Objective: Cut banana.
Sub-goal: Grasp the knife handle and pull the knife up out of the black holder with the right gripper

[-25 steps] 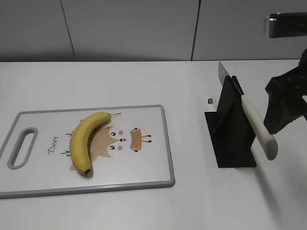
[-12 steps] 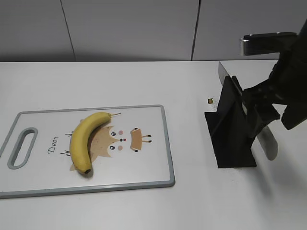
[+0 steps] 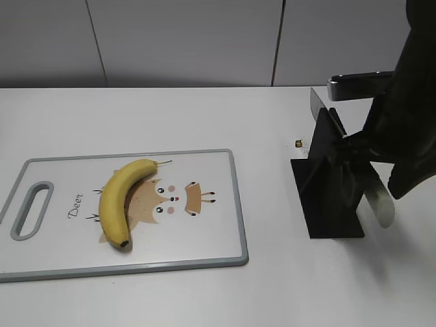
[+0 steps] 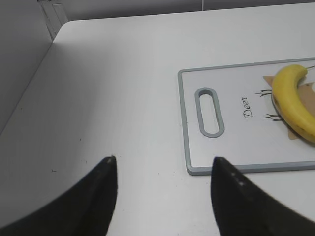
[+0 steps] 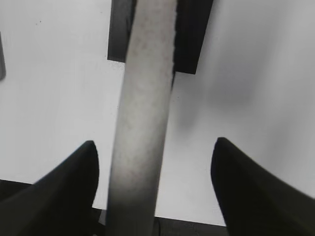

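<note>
The banana lies left of centre in the exterior view, on a grey-rimmed cutting board, over its deer drawing. Its long axis runs from upper right to lower left: the thin stem points to the upper right, the dark tip toward the bottom edge. At the right, a knife rests slanted in a black stand, blade up and pale handle down. The right gripper is spread wide, a finger on either side of the handle, touching neither. The left gripper hangs released over bare table, lower left of the board
</note>
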Motion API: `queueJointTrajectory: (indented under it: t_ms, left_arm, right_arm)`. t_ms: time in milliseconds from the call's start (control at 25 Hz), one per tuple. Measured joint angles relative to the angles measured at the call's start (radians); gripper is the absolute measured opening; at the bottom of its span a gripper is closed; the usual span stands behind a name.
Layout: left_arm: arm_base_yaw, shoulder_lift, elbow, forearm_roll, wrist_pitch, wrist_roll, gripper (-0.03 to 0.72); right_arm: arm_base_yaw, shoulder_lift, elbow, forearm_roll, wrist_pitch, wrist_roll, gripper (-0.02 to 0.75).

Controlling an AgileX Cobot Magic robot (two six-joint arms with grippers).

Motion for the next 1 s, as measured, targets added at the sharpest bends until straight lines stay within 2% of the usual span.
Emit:
queueJointTrajectory:
  t_ms: [160, 240, 320, 480, 1000]
  left_arm:
    - [0.0, 0.0, 0.0, 0.0, 0.0, 0.0, 0.589]
    - [0.0, 0.0, 0.0, 0.0, 0.0, 0.0, 0.589]
    - [0.0, 0.0, 0.0, 0.0, 0.0, 0.0, 0.589]
    - [0.0, 0.0, 0.0, 0.0, 0.0, 0.0, 0.589]
    - [0.0, 0.0, 0.0, -0.001, 0.0, 0.0, 0.589]
  right_arm:
    - [0.0, 0.018, -0.001, 0.002, 0.001, 0.011, 0.477]
    - [0.0, 0.028, -0.001, 0.017, 0.001, 0.018, 0.425]
    - [0.0, 0.038, -0.001, 0.035, 0.001, 0.023, 0.36]
    - [0.0, 0.04, -0.003, 0.054, 0.003, 0.035, 0.162]
    - [0.0, 0.027, -0.012, 0.061, 0.024, 0.045, 0.165]
